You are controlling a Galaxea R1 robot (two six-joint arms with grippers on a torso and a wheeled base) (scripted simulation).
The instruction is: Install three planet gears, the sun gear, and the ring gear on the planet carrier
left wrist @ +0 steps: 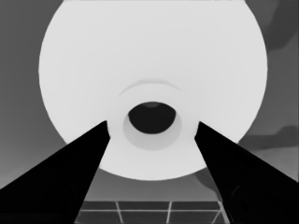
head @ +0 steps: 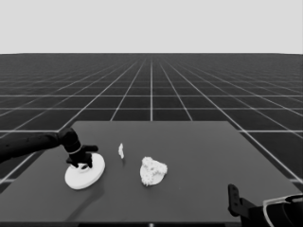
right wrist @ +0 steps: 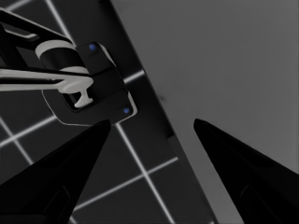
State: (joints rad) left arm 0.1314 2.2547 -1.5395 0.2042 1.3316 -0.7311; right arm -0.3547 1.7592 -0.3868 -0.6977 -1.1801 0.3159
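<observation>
We have the left pincer (head: 84, 163) over the larger round part (head: 85, 171) at the left end of the bench (head: 199, 142); in the left wrist view its fingers (left wrist: 70, 172) stand spread, one on each side of the raised collar round the central hole, so it is open and grips nothing that we can see; the right pincer (right wrist: 152, 135) waits open at the near right corner of the bench, over the floor grid and beside some dark machinery (right wrist: 88, 88); near the middle of the bench sits the smaller round part with the gears on it (head: 153, 170), a bumpy white cluster, and how many gears are seated we cannot tell; a thin white piece (head: 121, 150) lies between the two, touching neither; we judge the step in hand to be taking hold of the larger round part; to do it well we should keep the pincer centred on the hole, close evenly on the collar so the disc does not tip, lift it level, and lower it squarely over the cluster, steering wide of the thin white piece
</observation>
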